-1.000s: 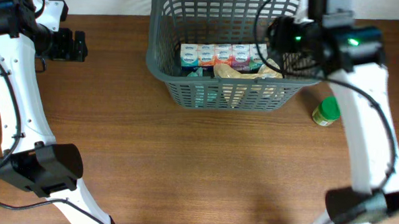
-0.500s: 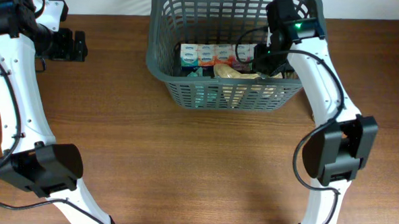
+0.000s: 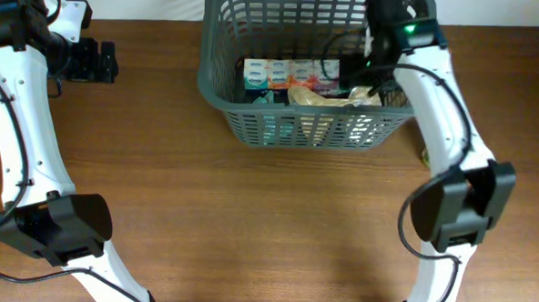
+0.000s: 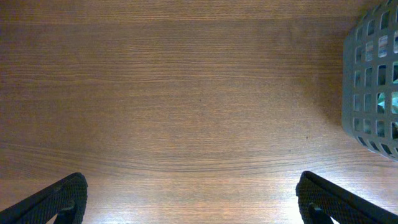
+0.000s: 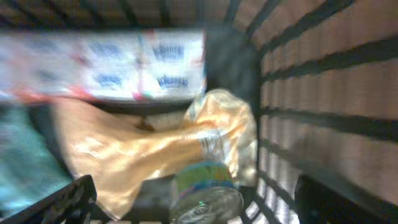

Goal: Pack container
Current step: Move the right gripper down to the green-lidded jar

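The dark grey slotted basket (image 3: pixel 219 99) stands at the table's back centre. Inside lie a pack of tissues (image 3: pixel 286 74) and a yellow-orange bag (image 3: pixel 319 97). My right gripper (image 3: pixel 357 73) reaches down into the basket's right end. In the right wrist view its fingers (image 5: pixel 199 202) are spread wide. A small can with a green and blue label (image 5: pixel 205 180) lies between them against the bag (image 5: pixel 130 152), below the tissue pack (image 5: pixel 118 62), beside the basket wall (image 5: pixel 323 93). My left gripper (image 3: pixel 109 62) is open and empty over bare table (image 4: pixel 193 199), with the basket's corner (image 4: pixel 367 81) to its right.
A green-topped jar (image 3: pixel 424 158) stands on the table right of the basket, mostly hidden behind my right arm. The table's back edge runs just behind the basket.
My right arm has gone from above the basket's right rim down into the basket's right end. The left arm has not moved.
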